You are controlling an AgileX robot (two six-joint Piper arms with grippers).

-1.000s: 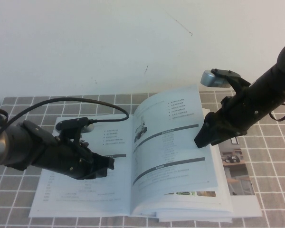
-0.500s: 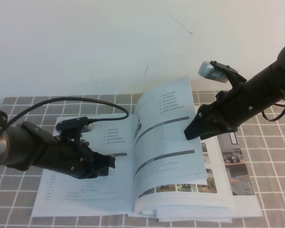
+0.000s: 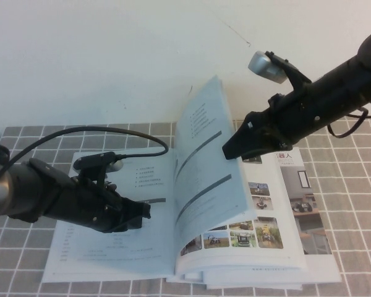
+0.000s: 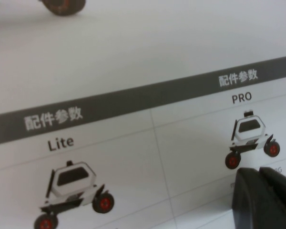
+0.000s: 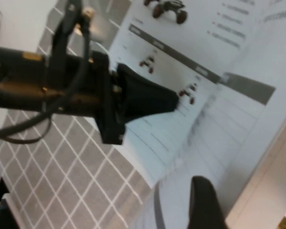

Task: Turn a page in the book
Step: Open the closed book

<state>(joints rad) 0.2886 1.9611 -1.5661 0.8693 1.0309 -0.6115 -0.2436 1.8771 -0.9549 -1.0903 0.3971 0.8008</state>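
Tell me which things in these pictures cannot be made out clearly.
- High view: the right tool tip sits at the lifted white glossy page; contact is hidden.
- High view: the left tool rests over the large thin open catalogue book; its fingers merge into one dark shape.
- Left wrist view: only a corner of the left tool shows, cut by the edge.
- High view: page text is too small to read.

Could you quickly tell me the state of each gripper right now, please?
Left gripper: shut, tip down on the left page of the large glossy white catalogue.
Right gripper: open; against the lifted white glossy page.
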